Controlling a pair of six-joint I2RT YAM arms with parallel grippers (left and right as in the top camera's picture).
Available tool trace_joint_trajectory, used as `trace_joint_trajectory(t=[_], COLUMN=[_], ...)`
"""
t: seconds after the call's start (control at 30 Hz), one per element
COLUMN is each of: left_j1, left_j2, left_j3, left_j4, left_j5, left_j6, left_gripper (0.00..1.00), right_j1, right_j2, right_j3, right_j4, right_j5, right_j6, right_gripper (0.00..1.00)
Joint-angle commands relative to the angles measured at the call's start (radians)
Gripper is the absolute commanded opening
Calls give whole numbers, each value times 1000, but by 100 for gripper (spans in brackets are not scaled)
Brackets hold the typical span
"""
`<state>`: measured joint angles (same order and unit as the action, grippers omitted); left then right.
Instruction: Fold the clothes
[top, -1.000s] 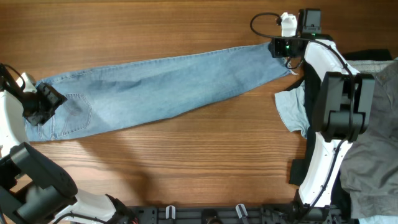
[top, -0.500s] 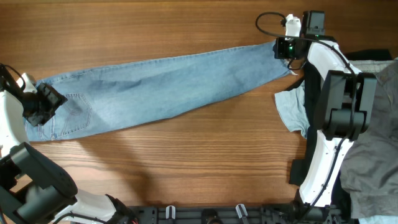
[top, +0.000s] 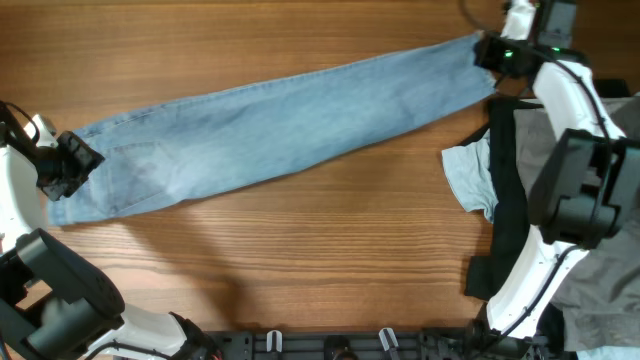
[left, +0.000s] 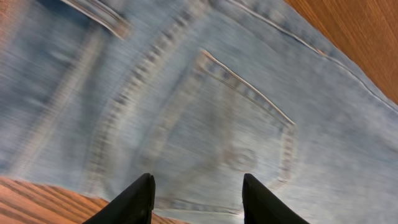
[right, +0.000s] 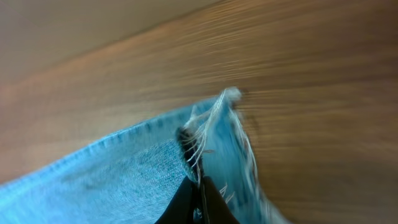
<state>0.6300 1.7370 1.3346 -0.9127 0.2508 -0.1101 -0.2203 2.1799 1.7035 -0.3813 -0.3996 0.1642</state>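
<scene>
The clothes, light-blue jeans (top: 280, 125), lie stretched in a long slant across the table from the left edge to the far right. My right gripper (top: 490, 52) is at the leg's end, shut on the frayed hem (right: 208, 134), with its jaws (right: 199, 196) pinched together on the threads. My left gripper (top: 68, 168) hovers over the waist end. In the left wrist view its gripper (left: 199, 199) stands open over the stitched back pocket (left: 249, 124), with denim showing between the fingers (left: 134, 202).
A small pale-blue cloth (top: 468, 180) lies at the right by the right arm's base. A black garment (top: 505, 200) and a heap of grey clothing (top: 600, 280) fill the right edge. Bare wooden table (top: 300, 260) lies in front of the jeans.
My right gripper has shut on the hem and pulled it toward the far right corner. The leg has stretched out and the jeans have slid that way. The left arm has stayed in place.
</scene>
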Motion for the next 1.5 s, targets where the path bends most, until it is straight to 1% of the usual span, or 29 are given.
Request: trace_joint_trajectory(t=[0.0,0.07,0.1,0.13,0.17,0.2,0.23,0.27,0.3,0.4,0.47,0.5,0.63,0.73,0.87,0.9,0.93,1.0,1.07,1.1,1.17,1.23,1.3,1.4,1.47], left_j1=[-2,-2,-2,-2,-4,-8,-11,-15,-21,-45,-63,-68,-85,-85,-85,-85,-85,-85,-85,-85,-85,-84,-84,-81,-69], left_j2=[10,10,10,10,10,10,10,10,10,10,10,10,10,10,10,10,10,10,10,10,10,10,10,8,-10], left_j3=[5,5,5,5,5,5,5,5,5,5,5,5,5,5,5,5,5,5,5,5,5,5,5,5,11], left_j4=[3,3,3,3,3,2,-1,-1,-2,-12,-21,-24,-51,-72,-85,-88,-89,-90,-90,-90,-91,-91,-91,-92,-95], left_j5=[-10,-10,-10,-9,-9,-9,-9,-9,-9,-9,-9,-9,-9,-9,-9,-9,-8,-9,-9,-9,-9,-9,-10,-18,-20], left_j6=[-3,-3,-3,-3,-3,-3,-3,-3,-3,-3,-3,-3,-3,-3,-3,-3,-3,-3,-3,-3,-3,-3,-2,37,39], left_gripper=[33,25,23,22,23,30,45,48,51,52,54,54,54,54,53,53,52,52,51,50,49,46,43,42,37], right_j1=[-44,-43,-42,-40,-39,-39,-41,-43,-43,-43,-43,-43,-43,-43,-41,-35,-26,-15,-21,-32,-63,-97,-125,-155,-180], right_j2=[-22,-22,-21,-21,-21,-20,-20,-20,-14,32,79,97,147,173,204,211,214,215,213,210,196,171,130,44,-50], right_j3=[-4,-4,-6,-9,-10,-10,-10,-10,-10,-10,-10,-10,-10,-10,-10,-10,-10,-9,-4,2,18,40,66,113,132], right_j4=[-2,-23,-27,-27,-31,-38,-47,-59,-73,-95,-71,-63,-47,-8,16,19,17,16,21,20,19,17,-3,-55,-68], right_j5=[-5,0,14,29,65,97,120,135,151,198,220,220,137,113,-52,-111,-149,-148,-148,-153,-241,-401,-503,-512,-465], right_j6=[123,119,119,119,108,68,35,6,-43,-195,-249,-251,-304,-293,-295,-294,-294,-272,-166,-94,-22,-4,-4,-4,16], right_gripper=[4,4,9,27,63,72,76,76,76,81,84,84,82,82,80,75,60,33,21,5,4,4,4,4,4])
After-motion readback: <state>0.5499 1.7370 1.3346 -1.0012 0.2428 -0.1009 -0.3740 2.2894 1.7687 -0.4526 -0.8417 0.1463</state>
